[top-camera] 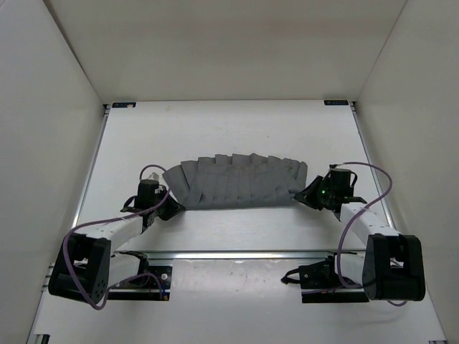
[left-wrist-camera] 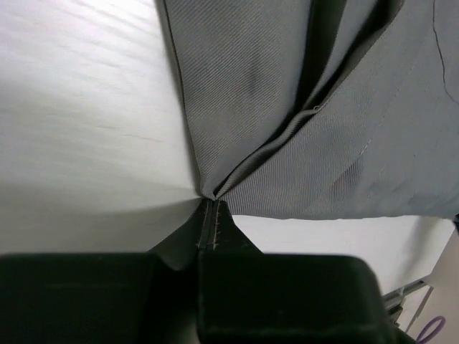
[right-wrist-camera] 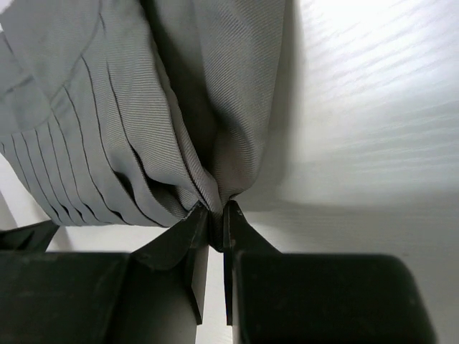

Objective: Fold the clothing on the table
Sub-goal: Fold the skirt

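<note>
The clothing (top-camera: 237, 183), a dark grey pleated skirt, lies spread in a fan on the white table (top-camera: 229, 136). My left gripper (top-camera: 174, 208) sits at the skirt's near left corner, shut on a pinch of its edge; in the left wrist view the clothing (left-wrist-camera: 301, 107) runs into the closed gripper (left-wrist-camera: 210, 204). At the near right corner my right gripper (top-camera: 305, 196) is shut on the fabric too: in the right wrist view the clothing (right-wrist-camera: 129, 107) bunches between the tips of the gripper (right-wrist-camera: 214, 213).
White enclosure walls stand left, right and behind. A metal rail (top-camera: 237, 254) runs across the near side in front of the arm bases. Purple cables (top-camera: 373, 188) loop beside both arms.
</note>
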`<state>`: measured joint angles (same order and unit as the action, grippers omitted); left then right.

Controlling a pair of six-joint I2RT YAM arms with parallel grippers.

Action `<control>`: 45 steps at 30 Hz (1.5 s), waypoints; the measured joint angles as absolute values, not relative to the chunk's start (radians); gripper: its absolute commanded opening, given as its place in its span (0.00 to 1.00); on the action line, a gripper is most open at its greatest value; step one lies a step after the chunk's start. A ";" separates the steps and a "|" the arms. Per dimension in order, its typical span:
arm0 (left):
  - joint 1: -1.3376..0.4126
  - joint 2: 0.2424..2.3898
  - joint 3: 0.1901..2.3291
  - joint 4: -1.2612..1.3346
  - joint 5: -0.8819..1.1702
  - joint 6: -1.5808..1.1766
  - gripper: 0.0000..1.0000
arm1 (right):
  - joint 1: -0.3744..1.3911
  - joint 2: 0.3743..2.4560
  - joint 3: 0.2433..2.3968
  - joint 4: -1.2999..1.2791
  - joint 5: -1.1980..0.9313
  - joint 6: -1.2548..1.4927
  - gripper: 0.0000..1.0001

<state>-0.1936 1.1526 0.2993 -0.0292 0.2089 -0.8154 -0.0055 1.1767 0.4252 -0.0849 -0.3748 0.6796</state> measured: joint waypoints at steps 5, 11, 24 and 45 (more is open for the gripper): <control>-0.303 1.244 0.352 0.007 0.198 -0.825 0.00 | -0.070 1.148 0.505 -0.183 -0.374 0.598 0.00; -0.393 1.320 0.368 0.099 0.209 -0.865 0.00 | -0.009 1.215 0.790 -0.353 -0.355 0.436 0.00; -0.381 1.373 0.359 0.205 0.228 -0.900 0.00 | 0.542 1.607 1.280 -0.402 -0.359 0.294 0.00; -0.355 1.373 0.308 0.297 0.252 -0.915 0.00 | 0.818 1.942 1.435 -0.290 -0.424 0.338 0.00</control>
<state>-0.3546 1.3731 0.3084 0.2970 0.2523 -0.9150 0.8181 1.9423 1.4345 -0.2901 -0.4244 0.3378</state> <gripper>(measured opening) 0.020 0.074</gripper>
